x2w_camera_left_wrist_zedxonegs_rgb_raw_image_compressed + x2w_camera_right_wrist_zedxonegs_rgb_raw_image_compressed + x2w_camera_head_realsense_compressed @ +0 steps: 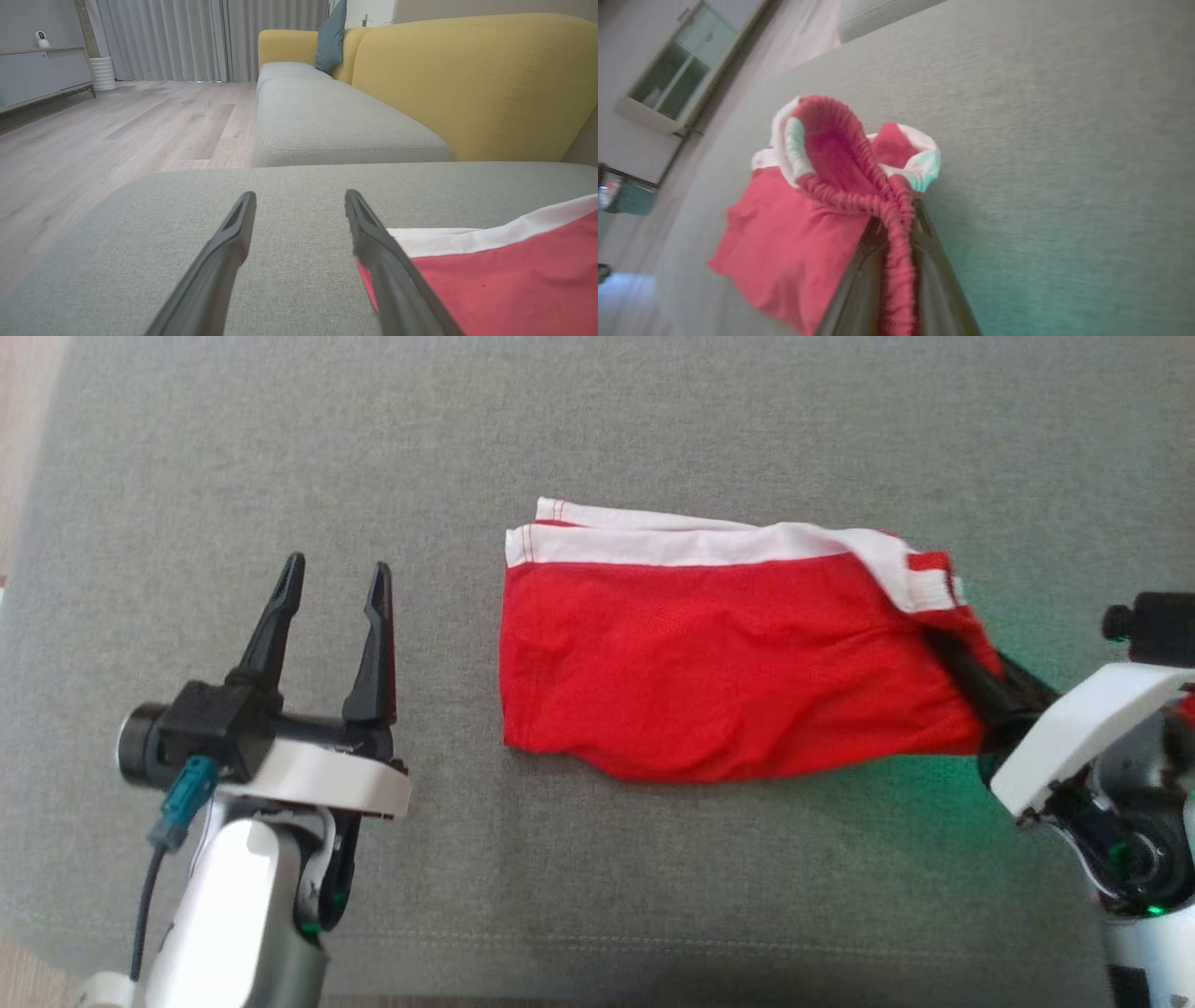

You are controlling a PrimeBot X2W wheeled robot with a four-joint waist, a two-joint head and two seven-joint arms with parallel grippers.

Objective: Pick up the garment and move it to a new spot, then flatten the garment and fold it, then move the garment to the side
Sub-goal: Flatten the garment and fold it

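Your right gripper (896,224) is clamping its fingers (945,298) on the gathered red waistband (859,200) of the shorts (709,672). In the head view that grip is sitting at the right end of the cloth. Your left gripper (336,579) is hanging at the lower left of the frame with its fingers spread wide and holding nothing, near the shorts' left edge but apart from it.

The shorts are lying on the grey sofa seat (653,429), centre to right of the frame. They are looking light, thin and floppy, so expect them to be sagging and trailing rather than holding any shape when lifted. The elastic band is the thickest, firmest place to be gripping. The plain red cloth would likely be slipping or bunching.

The long axis is running left to right across the frame. The waistband is pointing right, the leg hems are pointing left, and the white stripe (672,546) is lying along the upper edge.
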